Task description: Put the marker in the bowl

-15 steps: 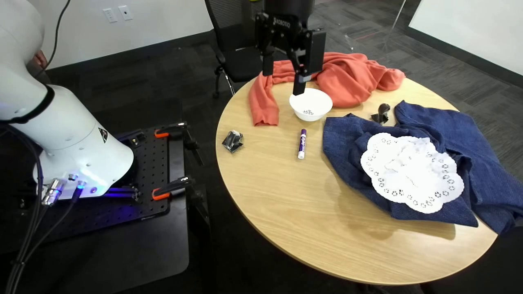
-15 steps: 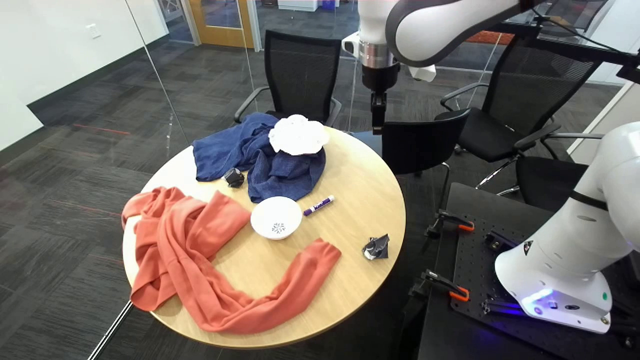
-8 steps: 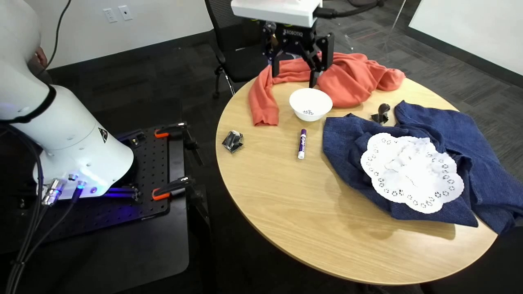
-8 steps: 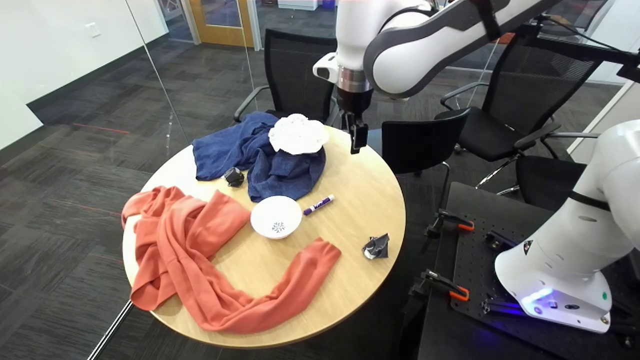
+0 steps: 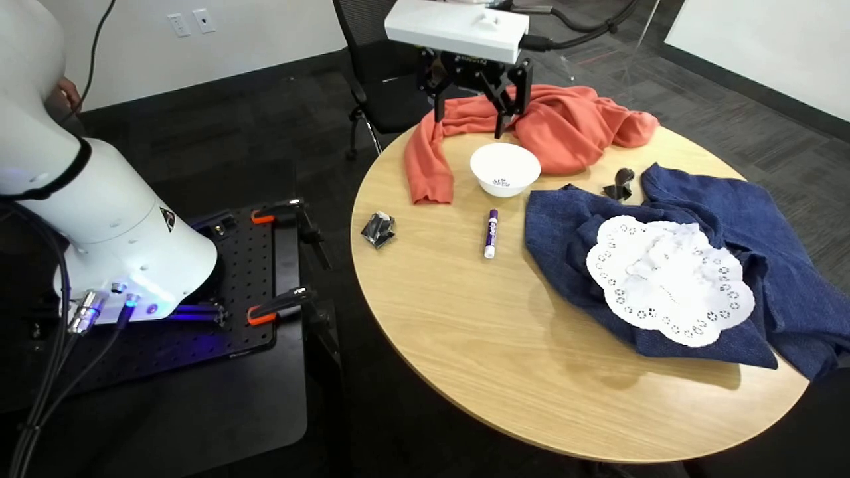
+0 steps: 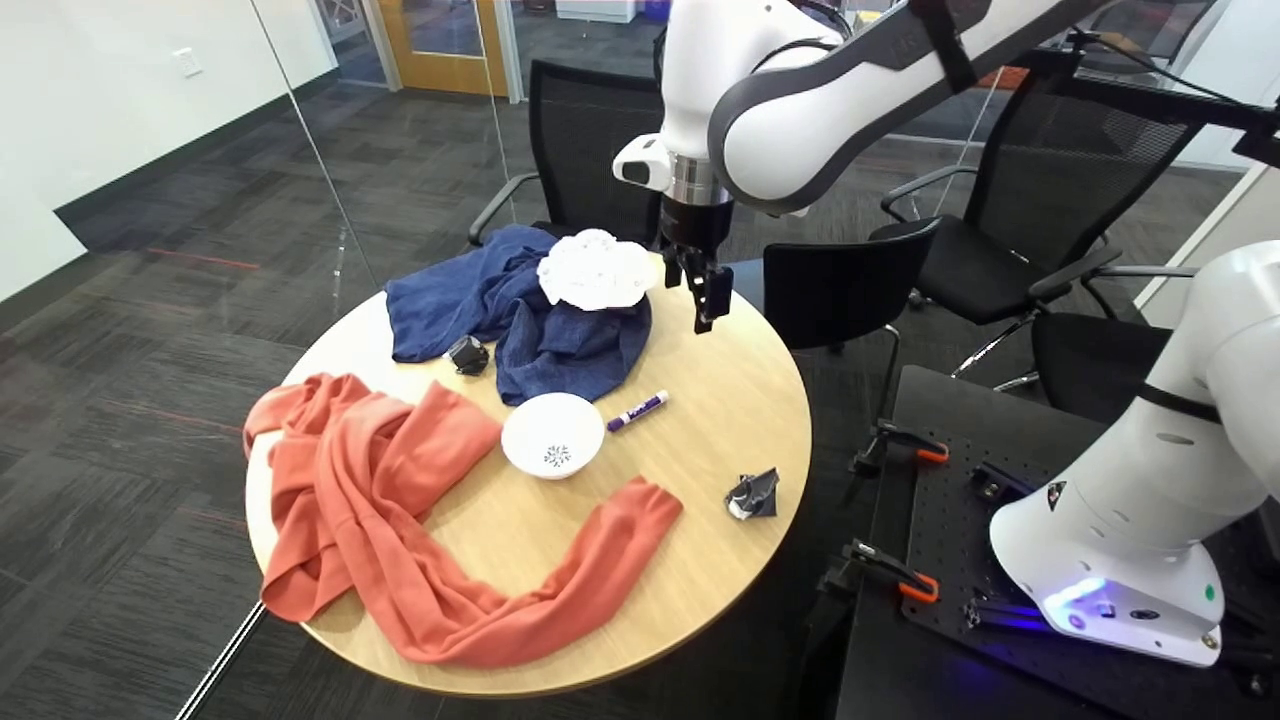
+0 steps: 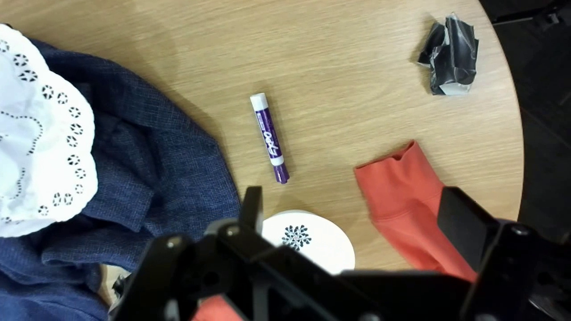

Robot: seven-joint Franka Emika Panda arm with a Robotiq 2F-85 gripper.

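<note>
Wrist view: gripper (image 7: pixel 352 209) has its fingers spread wide, bowl (image 7: pixel 323 243) shows through the gap, partly blocked by the gripper. Marker (image 7: pixel 270 139) lies flat on the round table (image 5: pixel 451 318), just beside the bowl with a gap; purple cap end points at the bowl, white end away. In both exterior views the gripper hangs in the air over the table, height can't be judged; bowl sits upright, dark print inside, in from the edges. Black wrapper (image 5: pixel 379 230), crumpled, lies by the table edge nearest the robot base (image 5: pixel 139 232). In an exterior view, red cloth (image 5: pixel 571 126) follows the upper edge, one strip coming down left of the bowl; blue cloth (image 5: pixel 724 206) covers the right-hand edge, white doily (image 5: pixel 664 285) on top. Small dark object (image 5: pixel 621 184) sits between red and blue cloths; can't tell what.
</note>
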